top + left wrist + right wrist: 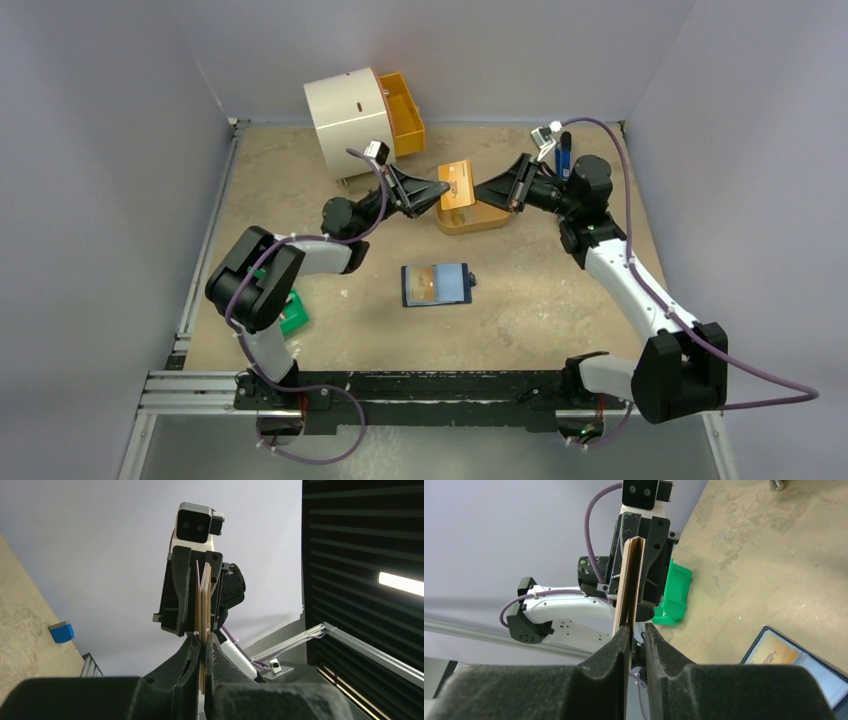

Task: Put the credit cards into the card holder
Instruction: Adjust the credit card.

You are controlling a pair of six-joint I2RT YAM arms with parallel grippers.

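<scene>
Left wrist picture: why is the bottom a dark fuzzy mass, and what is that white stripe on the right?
Left wrist view: the mass is the left gripper itself, too near the lens to look sharp; the credit cards it pinches show crisp, edge-on; the stripe is a light strip, overexposed against dark slats. Top external view: even light, only soft shadows.

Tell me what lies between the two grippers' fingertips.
A thin stack of credit cards, pinched by the left gripper and straddled by the right gripper, over the orange tray; the top view shows it.
</scene>
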